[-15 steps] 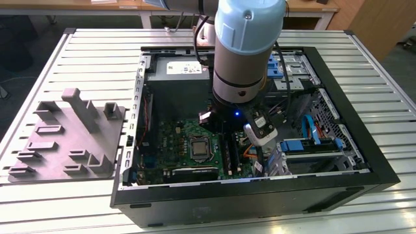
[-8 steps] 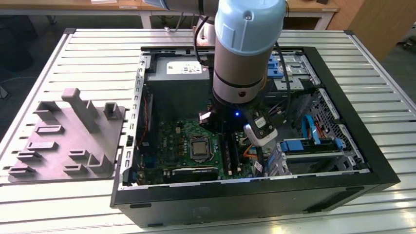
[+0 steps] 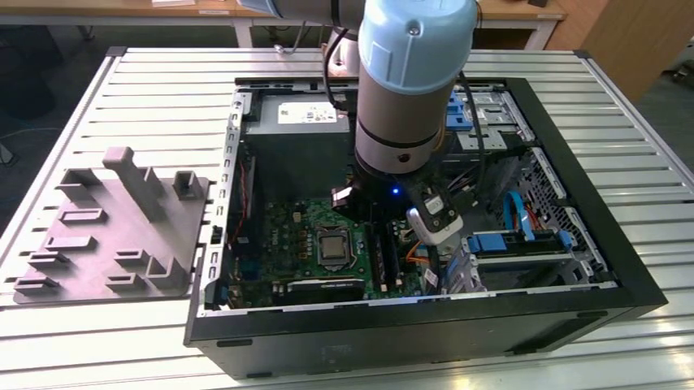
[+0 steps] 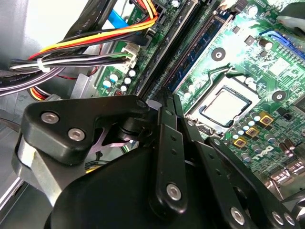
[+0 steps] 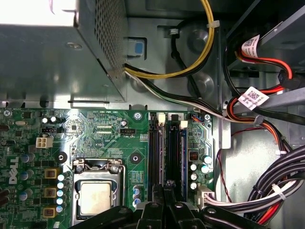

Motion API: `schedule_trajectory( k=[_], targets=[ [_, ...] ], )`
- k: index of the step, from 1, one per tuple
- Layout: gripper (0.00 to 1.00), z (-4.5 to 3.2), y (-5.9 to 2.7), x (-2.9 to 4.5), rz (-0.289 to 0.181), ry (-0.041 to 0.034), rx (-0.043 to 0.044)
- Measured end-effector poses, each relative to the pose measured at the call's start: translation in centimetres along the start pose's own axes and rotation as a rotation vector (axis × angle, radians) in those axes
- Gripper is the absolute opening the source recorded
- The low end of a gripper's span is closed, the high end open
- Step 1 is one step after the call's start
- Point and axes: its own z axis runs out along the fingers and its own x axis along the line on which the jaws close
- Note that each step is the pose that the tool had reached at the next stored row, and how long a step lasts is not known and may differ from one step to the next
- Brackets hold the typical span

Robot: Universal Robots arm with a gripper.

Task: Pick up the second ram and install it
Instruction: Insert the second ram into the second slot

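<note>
Hanging inside the case (image 3: 434, 337), the gripper (image 5: 165, 187) sits right over the slots (image 5: 157, 152), its fingers (image 5: 159, 195) drawn nearly together. Whether they pinch anything cannot be told. The ram (image 4: 200, 53) seems to lie along a slot just beyond the tips. Seating it well likely means keeping it square to the slot and pressing straight down, evenly, clear of the cables (image 5: 267, 200).
</note>
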Motion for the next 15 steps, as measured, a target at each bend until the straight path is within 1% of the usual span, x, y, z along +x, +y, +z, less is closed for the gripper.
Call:
schedule_trajectory(
  k=[9, 10, 15],
  targets=[
    [0.13, 0.02, 0.0, 0.0, 0.0, 0.0, 0.0],
    [0.2, 0.02, 0.0, 0.0, 0.0, 0.0, -0.0001],
    [0.2, 0.03, 0.0, 0.0, 0.0, 0.0, 0.0]
  ],
)
